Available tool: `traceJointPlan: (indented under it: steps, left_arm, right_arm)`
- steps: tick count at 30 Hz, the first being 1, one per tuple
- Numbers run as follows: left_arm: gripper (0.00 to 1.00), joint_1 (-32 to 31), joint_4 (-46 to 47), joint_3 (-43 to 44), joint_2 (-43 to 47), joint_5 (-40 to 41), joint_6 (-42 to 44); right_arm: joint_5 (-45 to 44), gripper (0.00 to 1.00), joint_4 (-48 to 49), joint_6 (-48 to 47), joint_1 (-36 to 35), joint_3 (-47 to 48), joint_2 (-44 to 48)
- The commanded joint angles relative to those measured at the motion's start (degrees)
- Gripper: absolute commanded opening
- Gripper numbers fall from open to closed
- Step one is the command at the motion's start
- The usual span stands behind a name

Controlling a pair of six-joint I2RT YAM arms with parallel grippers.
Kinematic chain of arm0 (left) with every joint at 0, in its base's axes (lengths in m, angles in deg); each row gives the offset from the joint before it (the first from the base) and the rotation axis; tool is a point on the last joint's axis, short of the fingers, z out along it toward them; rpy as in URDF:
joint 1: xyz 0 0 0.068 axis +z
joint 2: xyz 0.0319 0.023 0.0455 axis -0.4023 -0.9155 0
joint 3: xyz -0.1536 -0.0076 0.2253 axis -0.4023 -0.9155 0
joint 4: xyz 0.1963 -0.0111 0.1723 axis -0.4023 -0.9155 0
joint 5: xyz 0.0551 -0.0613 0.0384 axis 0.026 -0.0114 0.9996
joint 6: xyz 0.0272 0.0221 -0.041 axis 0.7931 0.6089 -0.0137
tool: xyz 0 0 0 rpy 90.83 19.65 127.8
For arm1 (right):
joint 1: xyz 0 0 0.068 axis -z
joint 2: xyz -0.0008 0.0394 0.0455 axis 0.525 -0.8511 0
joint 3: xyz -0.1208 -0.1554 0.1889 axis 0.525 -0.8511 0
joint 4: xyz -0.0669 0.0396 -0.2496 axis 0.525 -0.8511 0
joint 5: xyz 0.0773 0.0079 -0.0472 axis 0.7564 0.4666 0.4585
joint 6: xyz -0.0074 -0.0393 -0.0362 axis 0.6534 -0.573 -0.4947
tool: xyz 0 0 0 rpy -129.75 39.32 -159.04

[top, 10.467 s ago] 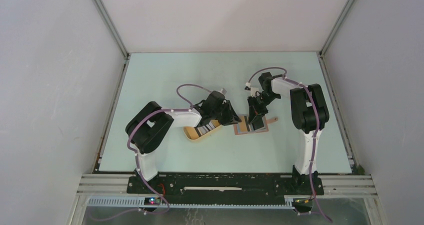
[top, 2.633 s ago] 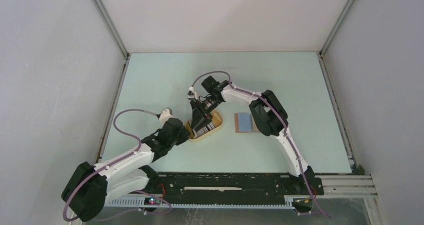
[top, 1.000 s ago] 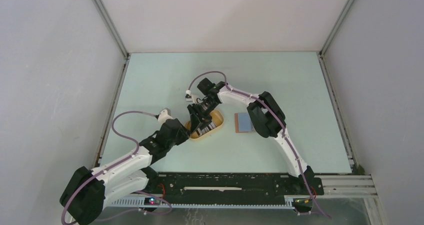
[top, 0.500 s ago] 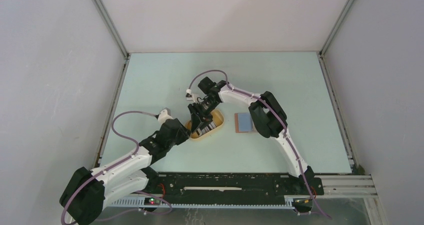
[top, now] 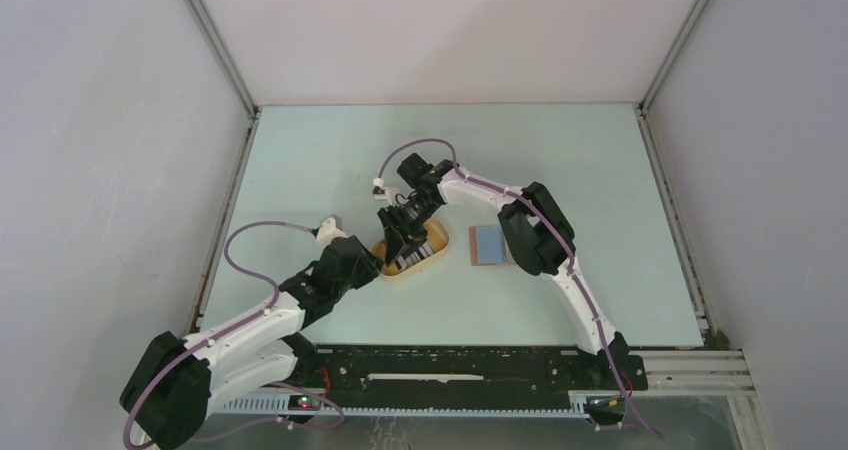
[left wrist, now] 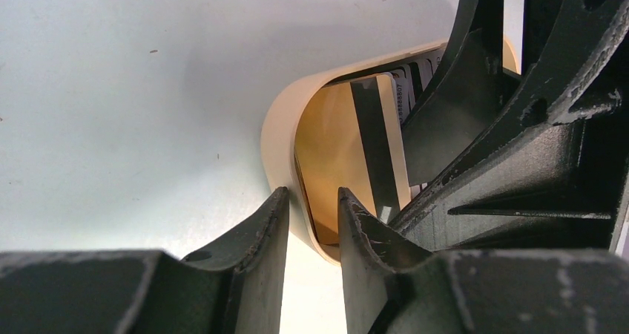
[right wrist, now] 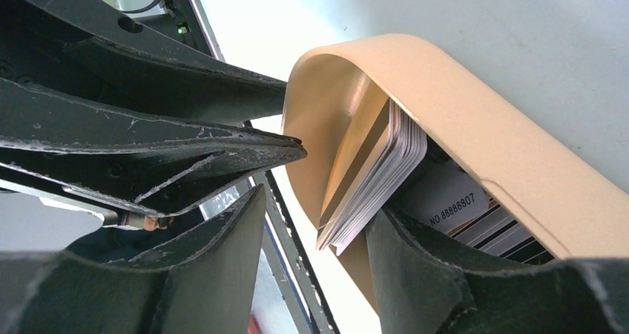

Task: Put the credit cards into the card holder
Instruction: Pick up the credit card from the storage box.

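Moved since the earliest frame: right arm across the pale green tabletop [top: 330, 160] to the yellow oval shallow tray [right wrist: 460, 133], left arm down low. Left pincer [left wrist: 311, 200] clamped on tray rim. Right pincer [right wrist: 315, 208] wide apart, straddling tilted stack of thin plastic credit cards [right wrist: 374, 174] inside tray, not yet gripping. Risk of pinching only part of stack and fanning the rest, or of dragging tray against the clamp. Reddish-brown folding card holder [top: 485, 242] open right of tray, partly behind right elbow; pockets unreadable. Lower cards cut off.

We view a pale mint-green table [top: 330, 150] enclosed on three sides by plain white walls [top: 450, 30]. Grey metal posts [top: 213, 40] mark the two rear corners, and a black rail [top: 450, 360] edges the near side. Lighting is even and diffuse.
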Motion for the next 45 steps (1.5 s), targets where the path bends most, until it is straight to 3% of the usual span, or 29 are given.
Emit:
traceJointPlan:
  steps: [1,20,32,45]
  left_arm:
    - [0.35,0.3,3.2,-0.8,0.1,-0.9,-0.7]
    - [0.35,0.5,3.7,-0.9,0.0,-1.2,-0.6]
    - [0.35,0.5,3.7,-1.0,0.3,-1.1,-0.7]
    - [0.35,0.5,3.6,-1.0,0.7,-1.1,-0.6]
  right_arm:
    - [2.1,0.6,-1.1,-2.0,1.0,1.1,4.8]
    - [0.8,0.51,-1.6,-3.5,1.3,1.2,5.2]
    - [-2.0,0.35,-2.0,-3.7,1.4,1.2,4.9]
    - [-5.2,0.04,-3.1,-4.4,1.4,1.2,5.8]
